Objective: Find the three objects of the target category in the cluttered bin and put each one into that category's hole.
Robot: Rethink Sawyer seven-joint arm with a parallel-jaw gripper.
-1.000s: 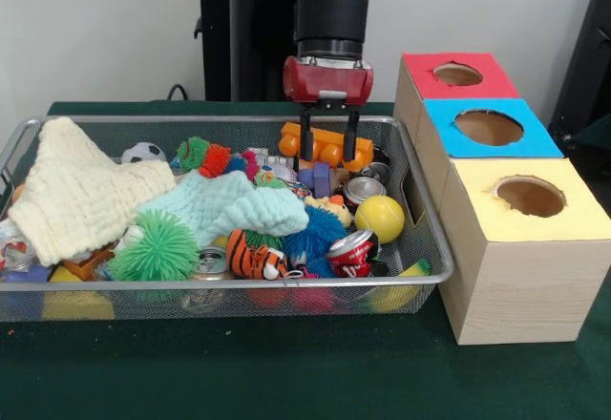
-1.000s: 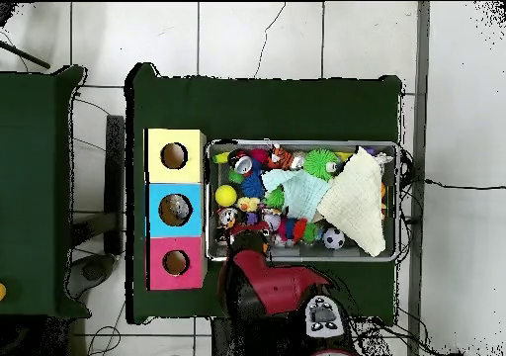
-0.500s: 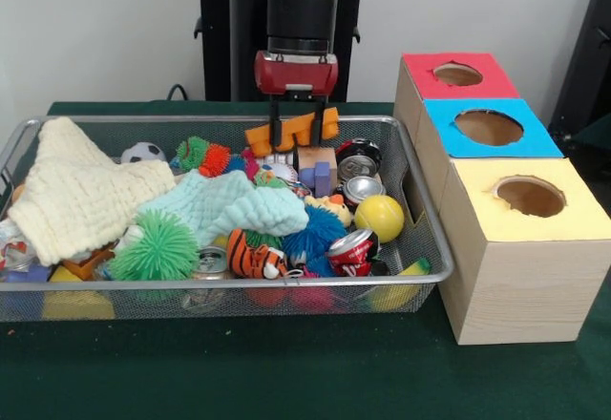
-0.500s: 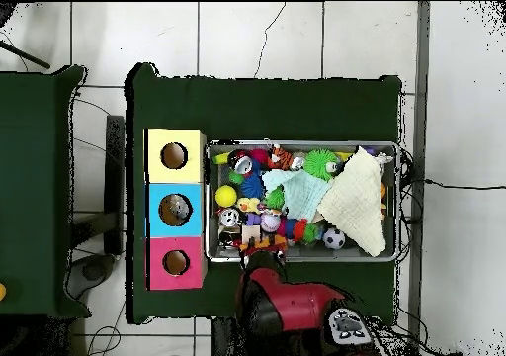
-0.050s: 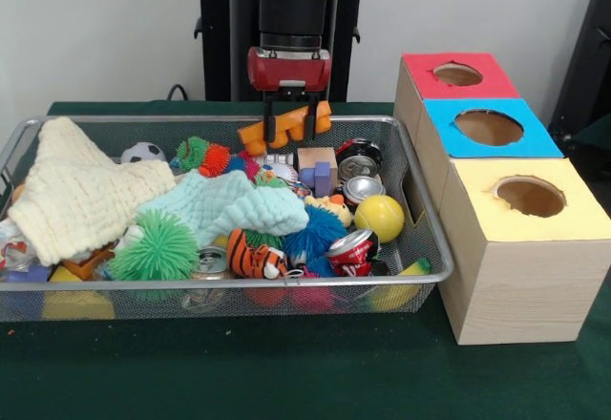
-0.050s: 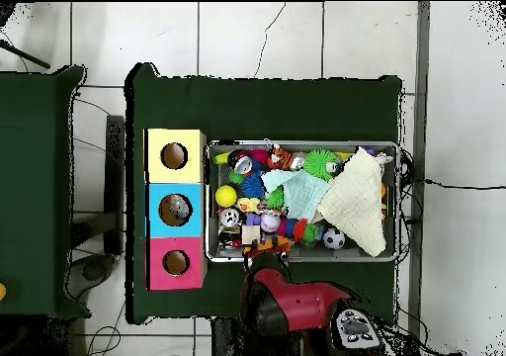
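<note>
My gripper (image 5: 286,134) hangs over the far edge of the wire bin (image 5: 239,284), open at an orange toy block (image 5: 250,137). The block is tilted and pushed up against the bin's far side. To the right of the bin stands a row of three wooden boxes, each with a round hole on top: a red box (image 5: 420,72), a blue box (image 5: 539,138) and a yellow box (image 5: 477,212). In the overhead view the red arm (image 6: 292,303) covers the gripper at the bin's lower edge, beside the red box (image 6: 158,263).
The bin holds a cream cloth (image 5: 76,196), a mint cloth (image 5: 229,205), a green spiky ball (image 5: 155,246), a yellow ball (image 5: 380,218), several cans such as one red can (image 5: 355,248), a tiger toy (image 5: 253,260) and a wooden block (image 5: 313,159).
The gripper has moved the orange block left and toward the bin's far edge. A wooden block and cans now show where it lay.
</note>
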